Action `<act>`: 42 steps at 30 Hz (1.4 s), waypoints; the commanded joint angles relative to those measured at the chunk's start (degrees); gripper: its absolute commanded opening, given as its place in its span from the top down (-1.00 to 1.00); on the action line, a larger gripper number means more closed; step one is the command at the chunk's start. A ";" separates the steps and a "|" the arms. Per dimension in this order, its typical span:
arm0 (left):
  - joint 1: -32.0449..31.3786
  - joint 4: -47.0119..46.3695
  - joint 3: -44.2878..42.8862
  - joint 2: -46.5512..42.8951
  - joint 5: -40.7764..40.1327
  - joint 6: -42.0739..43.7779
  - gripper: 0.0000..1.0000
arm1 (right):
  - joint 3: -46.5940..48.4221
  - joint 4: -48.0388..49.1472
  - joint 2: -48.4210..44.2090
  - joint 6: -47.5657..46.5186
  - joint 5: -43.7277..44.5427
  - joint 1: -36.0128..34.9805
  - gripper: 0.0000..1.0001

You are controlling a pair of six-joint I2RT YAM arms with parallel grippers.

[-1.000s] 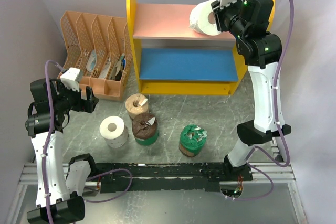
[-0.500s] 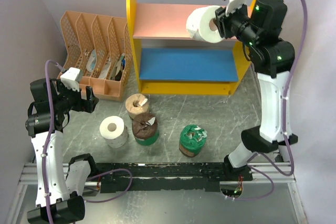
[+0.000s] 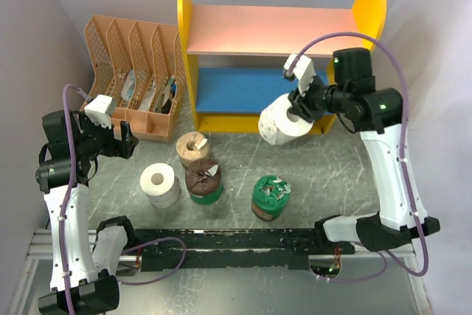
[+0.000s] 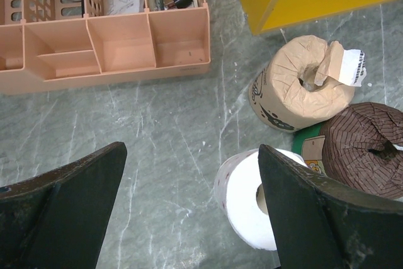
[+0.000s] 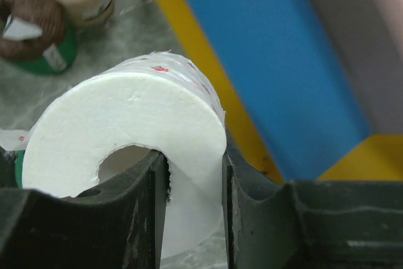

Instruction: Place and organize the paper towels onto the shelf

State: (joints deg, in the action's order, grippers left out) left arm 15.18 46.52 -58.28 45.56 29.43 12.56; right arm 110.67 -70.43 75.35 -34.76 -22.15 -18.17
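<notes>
My right gripper [image 3: 299, 108] is shut on a white paper towel roll [image 3: 282, 121], one finger inside its core and one outside [image 5: 132, 149]. It holds the roll in the air just in front of the shelf's blue lower board [image 3: 258, 90]. The pink upper board [image 3: 258, 29] is bare. On the table stand a white roll [image 3: 160, 184], a tan-brown roll [image 3: 192, 148], and two brown rolls in green plastic [image 3: 203, 180] [image 3: 270, 197]. My left gripper [image 3: 127, 142] is open and empty above the table, left of the white roll [image 4: 249, 203] and the tan roll [image 4: 299, 83].
A peach slotted file organizer [image 3: 136, 71] with papers stands at the back left, next to the shelf's yellow side panel [image 3: 184, 42]. Grey walls close in on both sides. A black rail [image 3: 236, 245] runs along the near edge.
My right gripper has carried the white roll down and forward, from the pink upper board's right end to in front of the blue lower board. The left arm has not moved.
</notes>
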 commanded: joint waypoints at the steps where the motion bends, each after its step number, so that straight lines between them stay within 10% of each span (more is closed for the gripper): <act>1: 0.55 -1.62 0.54 -0.37 -0.79 -0.56 -0.96 | -7.80 -0.12 -2.59 -4.98 -3.18 0.08 1.00; 17: 0.56 -1.78 0.54 -0.50 -1.10 -0.67 -0.96 | -31.86 35.79 -10.62 27.39 25.03 0.99 1.00; 32: 0.56 -1.77 0.54 -0.19 -1.21 -0.70 -0.96 | -26.51 23.85 -5.83 66.47 36.21 4.85 1.00; 42: 0.55 -1.81 0.62 -0.72 -1.39 -0.78 -0.96 | -25.40 21.16 -2.24 72.78 36.92 11.96 1.00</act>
State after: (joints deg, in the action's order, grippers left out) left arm 15.18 46.48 -58.26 45.45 28.49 12.34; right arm 83.02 -49.01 73.47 33.71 9.89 -7.18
